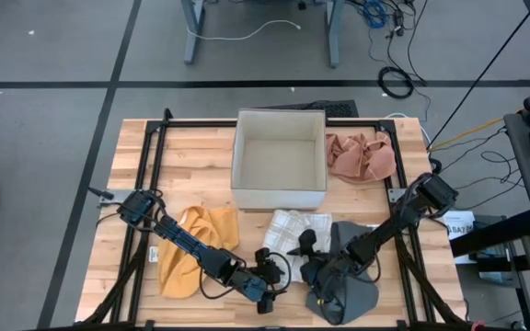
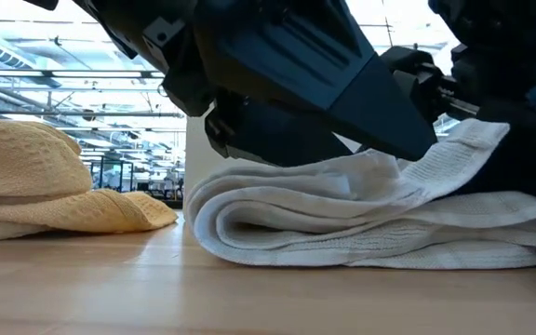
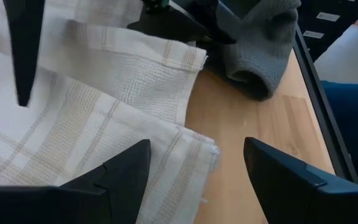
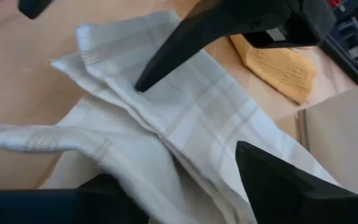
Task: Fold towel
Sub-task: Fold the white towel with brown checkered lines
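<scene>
The white checked cloth towel (image 1: 300, 226) lies on the wooden table (image 1: 201, 170), just in front of the white box (image 1: 279, 158). The left gripper (image 3: 194, 180) is partly open at its corner. The right gripper (image 1: 306, 248) is open over it, holding nothing.

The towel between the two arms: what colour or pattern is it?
The towel is white with faint beige plaid stripes; the right wrist view shows it best.

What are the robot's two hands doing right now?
Left gripper: open, over the white towel's edge, holding nothing.
Right gripper: at the white towel; half open and closing.
</scene>
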Controlling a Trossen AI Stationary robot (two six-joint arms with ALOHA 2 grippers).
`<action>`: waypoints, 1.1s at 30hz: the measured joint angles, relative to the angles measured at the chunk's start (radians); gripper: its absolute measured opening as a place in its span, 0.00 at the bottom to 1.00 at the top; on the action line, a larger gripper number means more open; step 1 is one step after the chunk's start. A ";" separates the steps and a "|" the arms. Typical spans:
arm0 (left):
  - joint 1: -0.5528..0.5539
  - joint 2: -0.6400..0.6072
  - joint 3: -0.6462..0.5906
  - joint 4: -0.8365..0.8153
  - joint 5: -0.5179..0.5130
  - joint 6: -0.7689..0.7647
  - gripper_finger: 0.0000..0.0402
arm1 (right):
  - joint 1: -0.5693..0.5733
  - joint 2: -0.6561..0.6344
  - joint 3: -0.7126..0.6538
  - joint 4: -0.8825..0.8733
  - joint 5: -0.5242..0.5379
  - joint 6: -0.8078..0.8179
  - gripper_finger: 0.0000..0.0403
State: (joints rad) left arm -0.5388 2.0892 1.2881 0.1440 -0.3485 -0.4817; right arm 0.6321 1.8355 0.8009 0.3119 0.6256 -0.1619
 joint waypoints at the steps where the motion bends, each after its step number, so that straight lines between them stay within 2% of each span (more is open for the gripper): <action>1: 0.000 0.000 0.000 0.000 0.000 0.005 0.66 | -0.004 0.000 0.000 0.001 -0.013 0.000 0.49; 9: 0.009 0.000 0.000 0.000 -0.006 0.036 0.66 | -0.031 0.000 0.000 0.007 -0.057 -0.003 0.33; 16: 0.006 -0.010 0.000 -0.003 -0.004 0.071 0.66 | -0.038 0.000 0.000 0.011 -0.056 -0.032 0.03; 22: -0.041 -0.074 0.000 0.000 0.035 0.110 0.66 | -0.048 -0.012 0.000 0.010 0.038 -0.043 0.01; 27: -0.073 -0.082 0.000 -0.012 0.114 0.080 0.66 | -0.071 -0.057 0.000 0.015 0.059 -0.049 0.01; 33: -0.056 -0.066 -0.001 -0.077 0.018 0.032 0.66 | -0.089 -0.107 0.000 0.027 0.055 -0.089 0.00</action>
State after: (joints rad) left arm -0.5947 2.0235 1.2873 0.0672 -0.3304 -0.4497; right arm 0.5434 1.7289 0.8005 0.3385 0.6807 -0.2508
